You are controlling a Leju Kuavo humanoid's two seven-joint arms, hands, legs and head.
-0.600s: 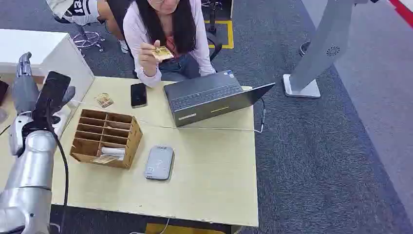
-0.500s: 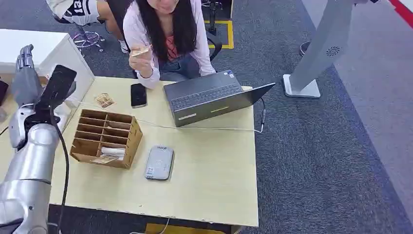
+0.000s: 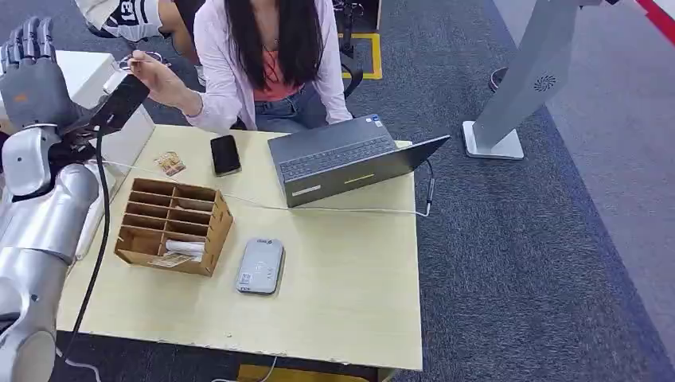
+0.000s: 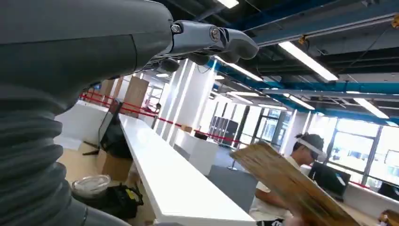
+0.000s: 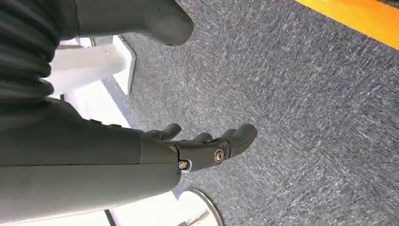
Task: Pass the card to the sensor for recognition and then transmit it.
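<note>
Head view high — wrist views close

We count one table (image 3: 342, 318), and on it one laptop (image 3: 350, 159), one phone (image 3: 225, 154), one grey card sensor (image 3: 260, 266) and one wooden organiser box (image 3: 173, 225) with its rows of compartments. Cards come to three that we can make out: one card (image 3: 169, 164) lying loose on the table near the phone, one (image 3: 170, 260) in a front compartment of the box, and one (image 4: 291, 186) large and close in the left wrist view. There is one person (image 3: 263, 56) seated behind the table, and one more at a desk in the left wrist view. We see two robot hands, the left hand (image 3: 33, 76) and the right hand (image 5: 207, 146). One grey floor stand (image 3: 525, 87) rises on the carpet.
</note>
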